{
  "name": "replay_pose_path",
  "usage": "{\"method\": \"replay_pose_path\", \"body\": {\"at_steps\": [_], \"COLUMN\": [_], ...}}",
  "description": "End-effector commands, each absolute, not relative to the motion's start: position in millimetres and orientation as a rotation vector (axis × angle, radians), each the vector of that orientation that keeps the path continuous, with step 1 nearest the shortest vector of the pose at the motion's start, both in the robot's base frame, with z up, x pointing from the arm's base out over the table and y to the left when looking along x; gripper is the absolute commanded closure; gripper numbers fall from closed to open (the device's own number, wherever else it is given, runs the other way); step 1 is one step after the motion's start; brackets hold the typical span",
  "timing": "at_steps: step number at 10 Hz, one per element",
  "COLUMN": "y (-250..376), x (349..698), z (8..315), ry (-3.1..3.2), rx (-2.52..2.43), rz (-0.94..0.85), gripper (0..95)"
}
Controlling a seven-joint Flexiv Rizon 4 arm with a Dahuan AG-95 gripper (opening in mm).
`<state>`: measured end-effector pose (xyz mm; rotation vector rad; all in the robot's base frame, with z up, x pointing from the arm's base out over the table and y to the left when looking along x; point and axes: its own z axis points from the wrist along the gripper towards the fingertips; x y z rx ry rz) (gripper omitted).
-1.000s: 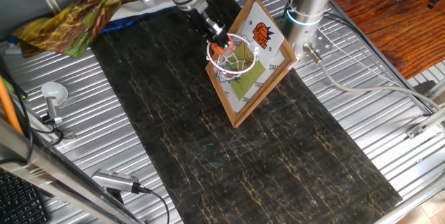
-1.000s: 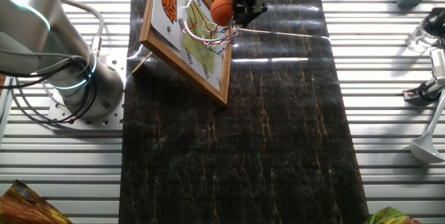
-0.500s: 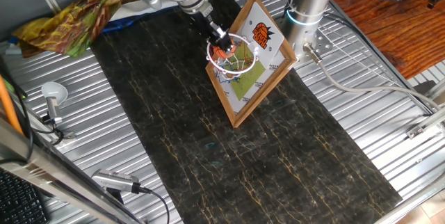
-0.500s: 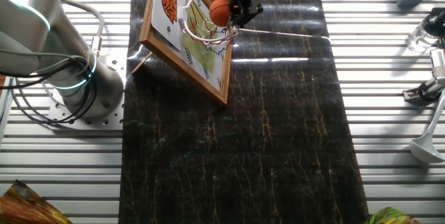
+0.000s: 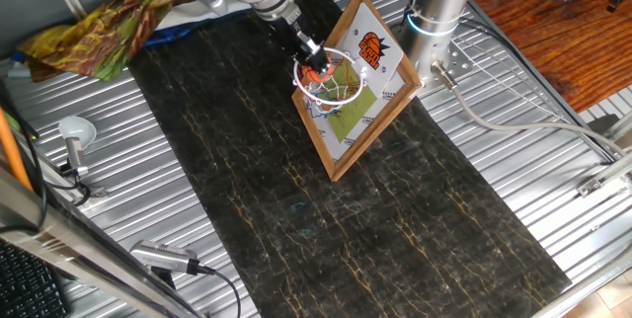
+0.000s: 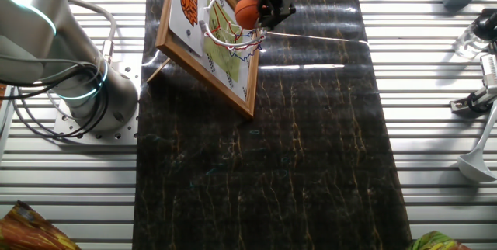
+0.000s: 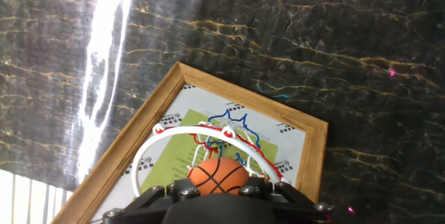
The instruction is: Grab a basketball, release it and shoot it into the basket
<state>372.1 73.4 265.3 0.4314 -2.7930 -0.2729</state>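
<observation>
Basketball (image 7: 217, 175): small, orange, thin dark seams | sits pinched in the pincer (image 6: 260, 11) right over the white hoop of the basket (image 6: 229, 25) | backboard (image 5: 367, 91) wood-framed, tilted on the dark table (image 5: 415, 229)

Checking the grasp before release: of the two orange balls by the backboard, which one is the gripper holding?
The real basketball, held by the gripper over the white hoop. The other is a flat logo printed on the backboard.

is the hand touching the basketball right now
Touching. In the other fixed view, the basketball sits pinched at the tip of the hand, over the basket.
</observation>
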Motion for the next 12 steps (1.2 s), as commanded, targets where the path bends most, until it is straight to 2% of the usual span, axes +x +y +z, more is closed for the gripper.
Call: {"method": "replay_pose_path", "body": {"at_steps": [1, 2, 3, 5, 6, 12], "y": [73.5, 73.5, 73.5, 73.5, 73.6, 74.5], "x": [373.0, 373.0, 373.0, 373.0, 373.0, 372.8], "z": [265.4, 265.4, 265.4, 265.4, 265.4, 265.8], "ry": [-2.789, -2.789, -2.788, -2.784, -2.783, -2.781], "rx": [0.439, 0.442, 0.447, 0.466, 0.472, 0.47], "rz": [-0.275, -0.275, -0.276, -0.279, -0.279, -0.267], "gripper": [57.0, 57.0, 38.0, 38.0, 19.0, 19.0]}}
